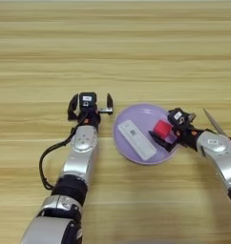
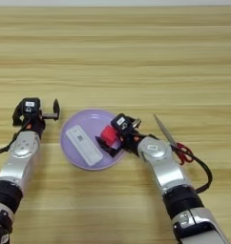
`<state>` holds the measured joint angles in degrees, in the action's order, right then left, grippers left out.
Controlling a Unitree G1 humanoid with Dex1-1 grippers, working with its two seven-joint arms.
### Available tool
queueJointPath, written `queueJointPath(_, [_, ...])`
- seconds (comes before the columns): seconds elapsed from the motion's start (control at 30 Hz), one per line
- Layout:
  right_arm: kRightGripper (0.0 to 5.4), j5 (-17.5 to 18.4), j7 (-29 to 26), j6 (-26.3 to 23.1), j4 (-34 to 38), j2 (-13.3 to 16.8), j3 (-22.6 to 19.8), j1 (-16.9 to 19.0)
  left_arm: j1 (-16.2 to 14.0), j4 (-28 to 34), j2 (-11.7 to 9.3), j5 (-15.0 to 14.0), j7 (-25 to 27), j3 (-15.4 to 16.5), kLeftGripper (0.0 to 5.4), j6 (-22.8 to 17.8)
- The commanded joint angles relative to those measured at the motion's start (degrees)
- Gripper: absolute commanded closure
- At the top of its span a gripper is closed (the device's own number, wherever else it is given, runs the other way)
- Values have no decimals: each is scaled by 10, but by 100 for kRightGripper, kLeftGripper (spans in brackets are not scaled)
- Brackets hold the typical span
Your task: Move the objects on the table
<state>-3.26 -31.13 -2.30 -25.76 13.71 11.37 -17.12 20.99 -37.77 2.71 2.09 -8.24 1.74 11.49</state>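
A small red cube (image 1: 162,129) sits between the two black fingers of my right gripper (image 1: 163,133), which is open around it over the right part of the round lilac plate (image 1: 142,114). I cannot tell whether the cube touches the plate. A flat white bar (image 1: 136,139) with a small label lies diagonally on the plate's left half. My left gripper (image 1: 90,102) hovers above the table just left of the plate, open, with nothing between its fingers.
A pair of scissors (image 2: 166,132) with red handles (image 2: 184,153) lies on the wood right of the plate, behind my right forearm. A black cable (image 1: 43,164) loops beside my left arm. Light-wood table (image 1: 112,52) stretches away beyond the plate.
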Motion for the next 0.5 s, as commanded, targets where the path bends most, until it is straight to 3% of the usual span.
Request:
queueJointPath(0.03, [2, -10, -4, -17, -10, 9, 6, -2, 5, -5, 0, 5, -3, -2, 0, -5])
queueJointPath(0.43, [2, -20, 0, -32, -29, 10, 7, -7, 6, -6, 1, 6, -5, -2, 0, -4])
queueJointPath(0.5, [23, -20, 1, -34, -31, 9, 6, -7, 6, -6, 1, 6, -5, -2, 0, -4])
